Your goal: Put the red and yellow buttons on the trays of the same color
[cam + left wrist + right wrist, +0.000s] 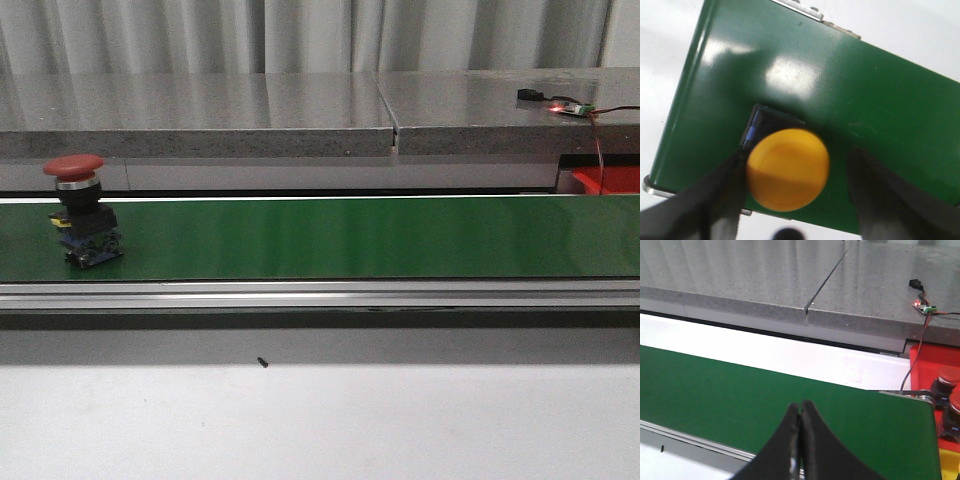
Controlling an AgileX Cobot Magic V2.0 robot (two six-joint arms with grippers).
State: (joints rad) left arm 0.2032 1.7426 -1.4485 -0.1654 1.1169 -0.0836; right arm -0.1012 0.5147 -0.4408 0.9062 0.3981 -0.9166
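Note:
A red button (74,170) on a black and blue base stands upright at the far left of the green belt (350,238). In the left wrist view a yellow button (788,169) stands near the belt's end. My left gripper (798,162) is open around it: one finger (715,195) is against its cap, the other stands apart. My right gripper (800,407) is shut and empty above the belt. The red tray (922,357) lies just past the belt's right end and holds two red buttons (950,377). Part of a yellow tray is in view in front of the red tray.
A grey stone counter (250,105) runs behind the belt, with a small circuit board (570,106) and wires on it at the right. The red tray's corner (610,180) shows at the right edge. An aluminium rail (320,295) borders the belt's near side.

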